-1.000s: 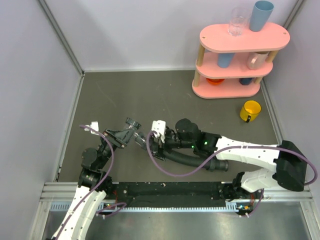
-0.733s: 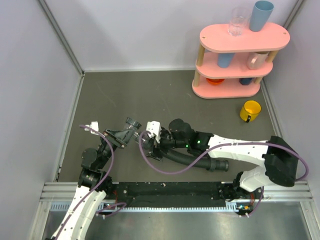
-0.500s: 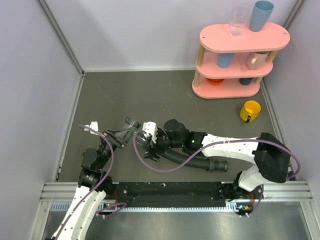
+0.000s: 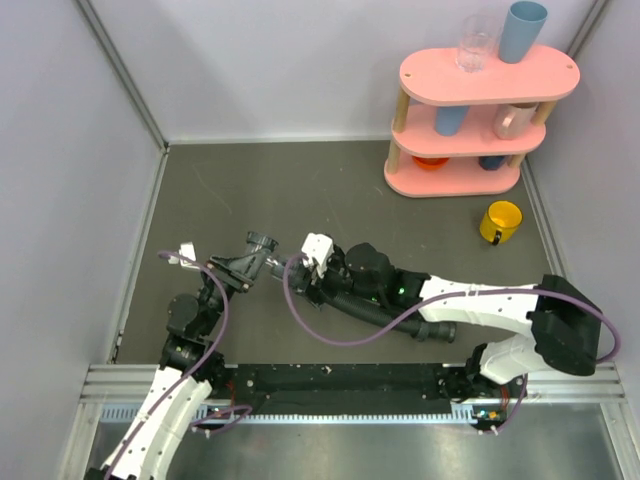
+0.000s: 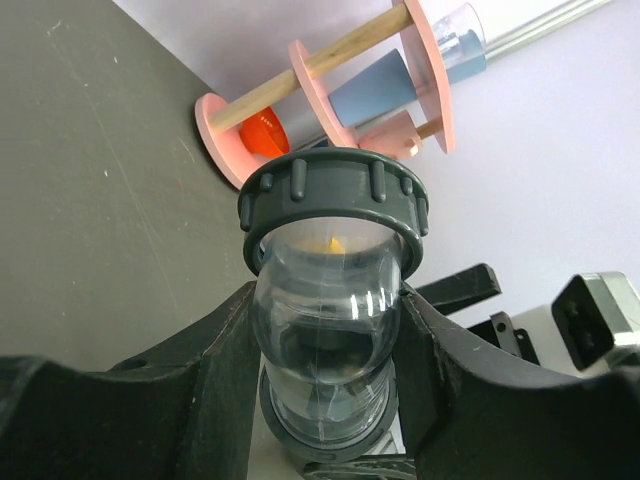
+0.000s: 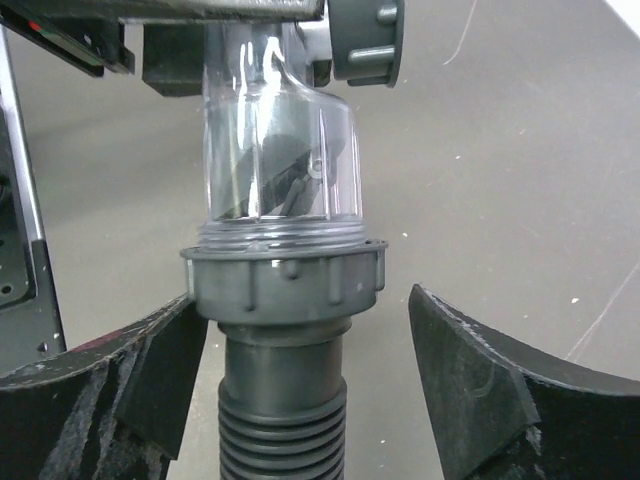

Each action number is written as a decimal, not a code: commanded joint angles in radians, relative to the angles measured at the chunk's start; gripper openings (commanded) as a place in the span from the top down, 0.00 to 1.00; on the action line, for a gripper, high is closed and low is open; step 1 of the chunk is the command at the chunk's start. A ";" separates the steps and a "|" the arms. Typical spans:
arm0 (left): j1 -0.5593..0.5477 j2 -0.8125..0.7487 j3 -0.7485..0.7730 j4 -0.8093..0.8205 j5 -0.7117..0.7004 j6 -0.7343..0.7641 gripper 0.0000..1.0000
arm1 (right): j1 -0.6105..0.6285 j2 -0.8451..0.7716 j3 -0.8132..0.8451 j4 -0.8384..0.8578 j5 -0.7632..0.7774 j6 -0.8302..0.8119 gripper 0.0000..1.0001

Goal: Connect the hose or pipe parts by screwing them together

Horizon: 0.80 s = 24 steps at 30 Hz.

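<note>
My left gripper (image 4: 250,264) is shut on a clear elbow fitting (image 4: 263,248) with dark-grey ring nuts, held above the mat. In the left wrist view its clear body (image 5: 325,320) sits clamped between both fingers (image 5: 215,380), with one ring nut (image 5: 333,200) above. The black ribbed hose (image 4: 378,313) trails right along the mat. In the right wrist view the hose end (image 6: 283,420) meets the clear fitting (image 6: 280,150) at a grey ring nut (image 6: 285,285). My right gripper (image 6: 300,340) is open around that nut: the left finger (image 6: 130,380) touches it, the right one (image 6: 490,380) stands apart.
A pink three-tier shelf (image 4: 480,90) with cups and a glass stands at the back right, with a yellow mug (image 4: 501,221) in front of it. Purple cables (image 4: 330,340) loop over both arms. Grey walls close in the mat on the left, back and right.
My right gripper swung left along the hose end, then came back right and up beside the fitting, its jaws narrowing a little. The left gripper kept its grip, barely moving.
</note>
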 commanded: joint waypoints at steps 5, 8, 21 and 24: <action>-0.082 0.085 -0.019 0.175 -0.099 0.000 1.00 | -0.003 -0.080 -0.013 0.153 0.140 -0.007 0.27; -0.138 0.113 -0.025 0.208 -0.131 0.011 1.00 | -0.014 -0.085 -0.018 0.163 0.156 -0.008 0.32; -0.181 0.148 -0.037 0.240 -0.173 0.026 1.00 | -0.088 -0.145 -0.039 0.142 0.195 -0.039 0.48; -0.184 0.145 -0.043 0.243 -0.173 0.023 1.00 | -0.094 -0.148 -0.028 0.134 0.192 -0.050 0.39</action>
